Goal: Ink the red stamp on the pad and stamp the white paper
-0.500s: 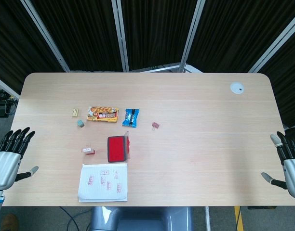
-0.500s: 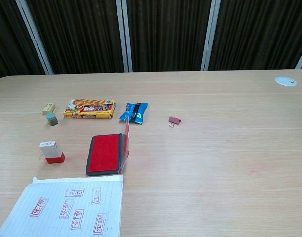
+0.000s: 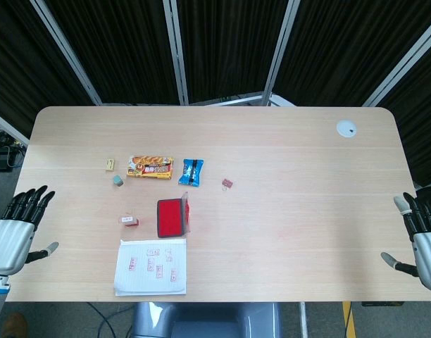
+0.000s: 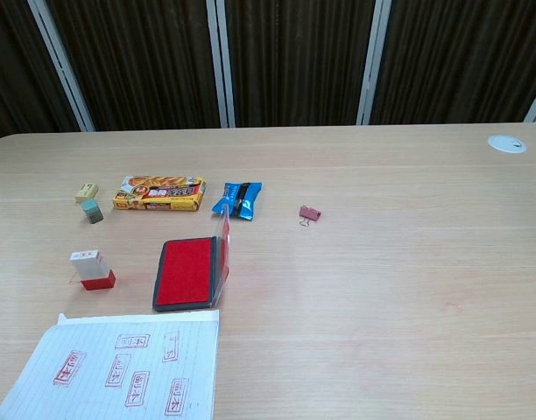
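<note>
The red stamp point(image 4: 92, 270), small, light and rigid, stands upright just left of the open ink pad point(image 4: 188, 272) and above the white paper point(image 4: 119, 372), best pinched by its pale upper block, while left hand point(image 3: 15, 231) and right hand point(image 3: 423, 237) hover empty, fingers spread.

Left robot hand point(image 3: 10, 238) and right robot hand point(image 3: 425, 243) hover empty, fingers spread.
</note>
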Available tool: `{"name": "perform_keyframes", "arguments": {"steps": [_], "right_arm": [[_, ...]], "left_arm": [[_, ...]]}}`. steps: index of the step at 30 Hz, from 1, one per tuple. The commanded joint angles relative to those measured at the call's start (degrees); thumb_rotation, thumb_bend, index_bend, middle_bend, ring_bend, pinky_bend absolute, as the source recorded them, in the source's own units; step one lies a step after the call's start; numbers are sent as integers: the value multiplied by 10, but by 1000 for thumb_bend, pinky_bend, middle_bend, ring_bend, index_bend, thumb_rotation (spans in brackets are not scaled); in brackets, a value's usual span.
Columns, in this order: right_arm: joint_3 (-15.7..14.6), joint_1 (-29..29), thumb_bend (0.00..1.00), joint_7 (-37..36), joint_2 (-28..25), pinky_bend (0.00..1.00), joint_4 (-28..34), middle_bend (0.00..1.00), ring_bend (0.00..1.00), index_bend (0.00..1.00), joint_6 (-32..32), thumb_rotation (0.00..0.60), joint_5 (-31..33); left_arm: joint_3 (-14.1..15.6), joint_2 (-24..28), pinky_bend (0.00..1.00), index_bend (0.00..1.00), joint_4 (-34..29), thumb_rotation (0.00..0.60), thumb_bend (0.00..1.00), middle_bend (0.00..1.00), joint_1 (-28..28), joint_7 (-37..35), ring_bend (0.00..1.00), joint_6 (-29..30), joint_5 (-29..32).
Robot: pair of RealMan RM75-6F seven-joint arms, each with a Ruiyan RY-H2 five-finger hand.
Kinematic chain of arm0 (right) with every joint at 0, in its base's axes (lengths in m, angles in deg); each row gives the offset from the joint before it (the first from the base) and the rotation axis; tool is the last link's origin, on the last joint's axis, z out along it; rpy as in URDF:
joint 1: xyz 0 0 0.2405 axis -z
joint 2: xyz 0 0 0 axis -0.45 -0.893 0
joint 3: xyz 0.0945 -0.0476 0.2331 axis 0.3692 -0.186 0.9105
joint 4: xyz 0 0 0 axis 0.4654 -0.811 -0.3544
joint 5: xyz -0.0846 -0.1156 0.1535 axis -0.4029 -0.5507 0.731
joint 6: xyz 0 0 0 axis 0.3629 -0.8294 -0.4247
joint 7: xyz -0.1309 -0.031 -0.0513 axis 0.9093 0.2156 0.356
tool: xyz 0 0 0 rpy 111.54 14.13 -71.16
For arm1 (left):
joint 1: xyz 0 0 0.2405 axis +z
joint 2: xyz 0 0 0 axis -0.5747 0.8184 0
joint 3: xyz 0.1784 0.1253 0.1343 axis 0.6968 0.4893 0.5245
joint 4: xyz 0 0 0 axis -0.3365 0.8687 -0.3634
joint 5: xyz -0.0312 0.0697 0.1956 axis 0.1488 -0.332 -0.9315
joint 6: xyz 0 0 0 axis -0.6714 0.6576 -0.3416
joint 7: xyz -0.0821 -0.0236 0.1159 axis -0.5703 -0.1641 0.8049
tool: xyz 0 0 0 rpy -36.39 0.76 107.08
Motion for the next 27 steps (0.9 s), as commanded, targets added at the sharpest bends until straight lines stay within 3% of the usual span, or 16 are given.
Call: {"name": "perform_keyframes", "arguments": {"steps": [1,4,8,13,18,27], "right_arm": [[1,-3,0,3,0,0,3,0,0,0,3,600,0],[4,-6,0,8,2,0,5,0,0,0,8,600,4],[6,-12,0,14,5,0,5,0,0,0,17,600,11],[6,-18,0,21,11,0,1,0,0,0,32,600,19],[7,-21,0,21,14,0,-4,0,0,0,38,600,26],[6,-19,0,16,14,0,-10,0,0,0,39,600,34]], "left_arm": [[-17,-36,736,0,18,600,13,0,-29,-6,545,-34,15],[-34,-73,829,8,27,600,15,0,-55,18,664,-65,38],[-48,-121,870,79,25,600,14,0,-84,53,774,-111,86],[-55,-174,891,138,43,600,19,6,-110,75,824,-156,143],[-55,-212,897,227,79,600,44,119,-123,93,857,-178,180],[-56,-270,903,336,166,600,200,224,-138,62,866,-199,206]]}}
